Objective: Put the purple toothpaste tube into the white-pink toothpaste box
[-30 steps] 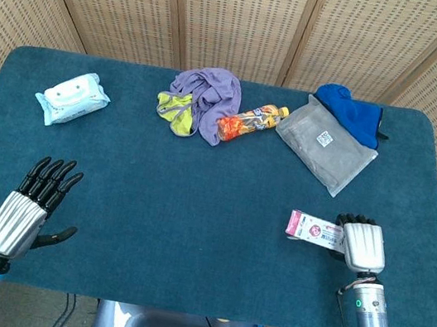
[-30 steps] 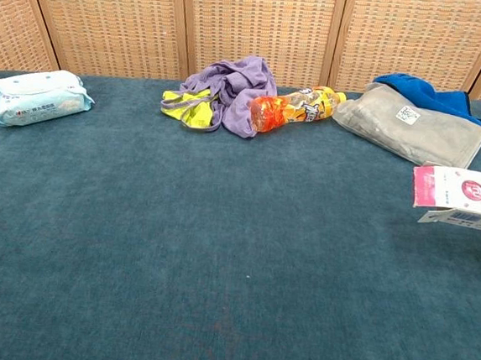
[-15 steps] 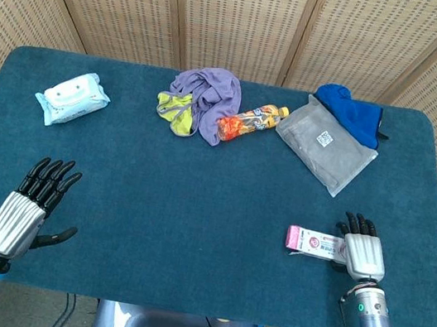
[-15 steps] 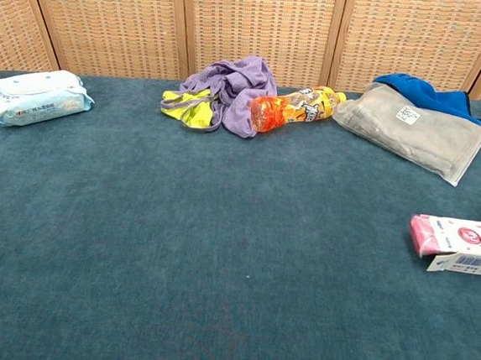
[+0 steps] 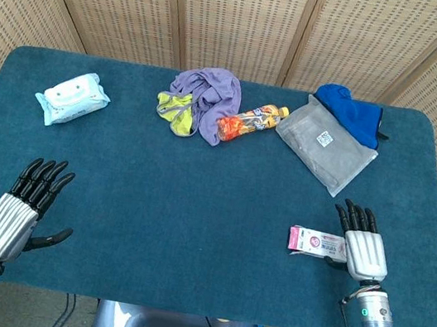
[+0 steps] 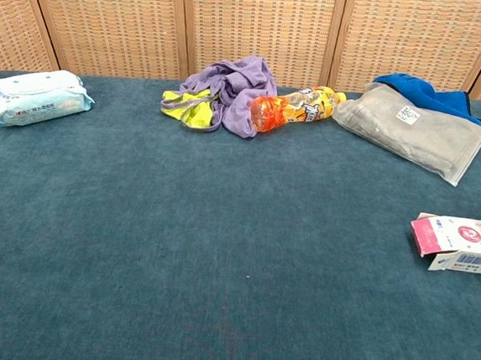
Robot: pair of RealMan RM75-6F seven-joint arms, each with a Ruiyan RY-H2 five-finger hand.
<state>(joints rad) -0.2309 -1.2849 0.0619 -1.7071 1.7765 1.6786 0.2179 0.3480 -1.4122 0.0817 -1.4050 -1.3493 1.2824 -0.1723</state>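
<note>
Facing you: bare table (image 5: 194, 210) centre, clutter at 12 o'clock.
Box (image 5: 316, 243): flat at 4 o'clock, end flap open.
Right hand (image 5: 363, 245): fingers spread, beside box, holding nothing.
Left hand (image 5: 22, 210): spread, empty, 8 o'clock.

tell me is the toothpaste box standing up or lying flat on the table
Lying flat. The white-pink toothpaste box rests on its long side on the table, one end flap open in the chest view, beside the right hand.

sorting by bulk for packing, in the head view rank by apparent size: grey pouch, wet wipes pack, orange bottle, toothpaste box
1. grey pouch
2. wet wipes pack
3. orange bottle and toothpaste box look alike; the right hand covers the box's end, so no ranking.
</note>
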